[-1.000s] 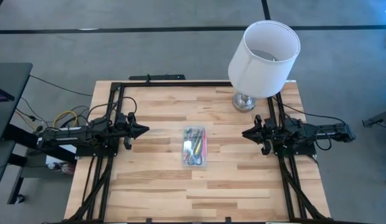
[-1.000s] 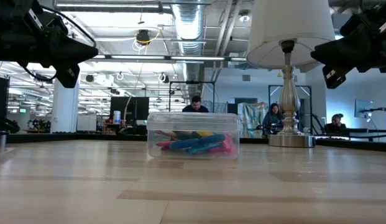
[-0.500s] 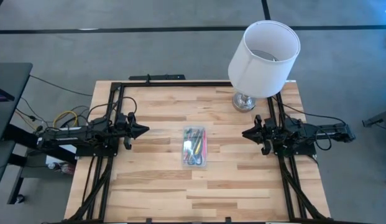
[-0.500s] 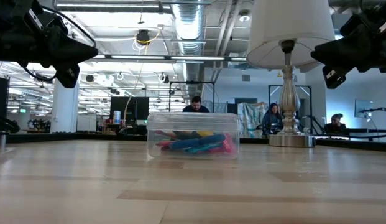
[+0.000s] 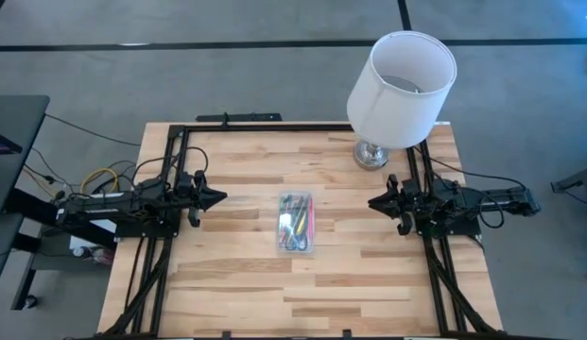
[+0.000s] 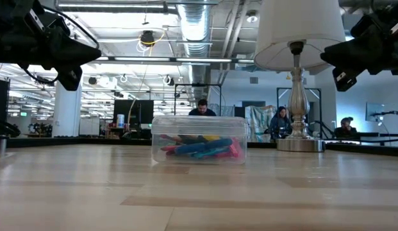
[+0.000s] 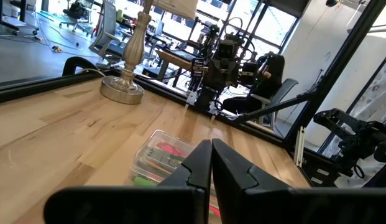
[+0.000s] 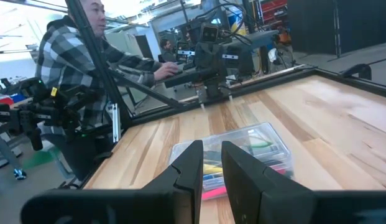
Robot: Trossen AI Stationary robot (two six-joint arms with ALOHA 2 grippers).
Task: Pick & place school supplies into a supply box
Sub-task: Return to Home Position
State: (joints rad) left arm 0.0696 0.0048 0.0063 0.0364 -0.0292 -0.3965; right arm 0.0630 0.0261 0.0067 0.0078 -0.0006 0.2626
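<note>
The box [image 5: 296, 225] lay flat on the table [image 5: 236, 283], about midway between the two arms and well apart from both. Its long axis ran from the table's far edge toward its near edge, crosswise to the line between the grippers. From table height its short end faced the camera. The lid was on. The supplies [image 6: 199, 149] lay inside lengthwise, parallel to the box's long sides. A pink one ran along the side nearer the right arm, with green, yellow and blue ones beside it. Which way each tip pointed could not be told.

The left gripper [image 5: 217, 198] hung above the table at the left side, pointing inward toward the box. In the left wrist view its fingers [image 7: 193, 174] were pressed nearly together with only a hairline between them. They held nothing.

The right gripper [image 5: 373, 201] hung opposite at the right side, also pointing inward at the box. Its fingers [image 8: 189, 168] stood a narrow slit apart with nothing between them, and the box showed through the gap.

A lamp [image 5: 402, 76] stood at the table's far right corner, behind the right arm. Beyond the table, a person [image 8: 74, 62] in a plaid shirt was near the table's edge.
</note>
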